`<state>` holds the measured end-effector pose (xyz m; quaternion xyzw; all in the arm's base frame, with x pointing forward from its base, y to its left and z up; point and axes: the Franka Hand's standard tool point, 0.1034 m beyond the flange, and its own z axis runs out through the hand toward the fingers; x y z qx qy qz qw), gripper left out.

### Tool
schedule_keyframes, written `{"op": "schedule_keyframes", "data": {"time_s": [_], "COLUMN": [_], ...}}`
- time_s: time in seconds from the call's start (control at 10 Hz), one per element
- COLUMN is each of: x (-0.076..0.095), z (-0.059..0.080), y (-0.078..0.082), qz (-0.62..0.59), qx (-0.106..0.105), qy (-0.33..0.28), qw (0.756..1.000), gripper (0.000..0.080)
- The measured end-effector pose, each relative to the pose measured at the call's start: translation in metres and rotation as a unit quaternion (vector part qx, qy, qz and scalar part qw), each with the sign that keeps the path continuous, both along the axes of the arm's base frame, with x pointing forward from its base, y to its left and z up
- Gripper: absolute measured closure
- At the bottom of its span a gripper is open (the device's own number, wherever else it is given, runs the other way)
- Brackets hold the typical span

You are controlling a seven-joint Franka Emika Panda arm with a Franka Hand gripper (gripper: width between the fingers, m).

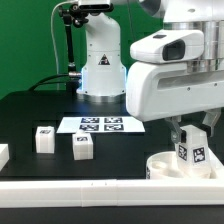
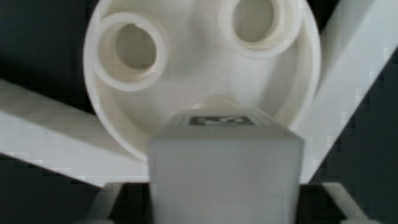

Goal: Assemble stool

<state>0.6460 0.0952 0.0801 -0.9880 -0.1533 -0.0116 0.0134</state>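
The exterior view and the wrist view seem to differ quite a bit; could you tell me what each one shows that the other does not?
Only the exterior view shows the marker board, loose legs standing on the table near it, and the arm's base. Only the wrist view looks onto two round sockets in the seat's face. Both show the round seat and the tagged leg held in the gripper at the seat.
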Motion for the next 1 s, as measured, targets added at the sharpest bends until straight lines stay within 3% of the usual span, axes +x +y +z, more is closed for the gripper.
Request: {"op": "schedule_keyframes", "data": {"time_s": [0.5, 0.8, 1.0], "x": [-0.0003, -0.0003, -0.0006], "z": [-0.0002, -0.0005, -0.0010], "y": [0.0011, 0.0044, 0.0065], "qz": [-0.143, -0.289, -0.385], "qx": [0.005, 0.019, 0.030], "qy": [0.005, 0.010, 0.018], "qw": [0.990, 0.957, 0.922], "gripper": [0.0458, 0.0458, 0.0458]}}
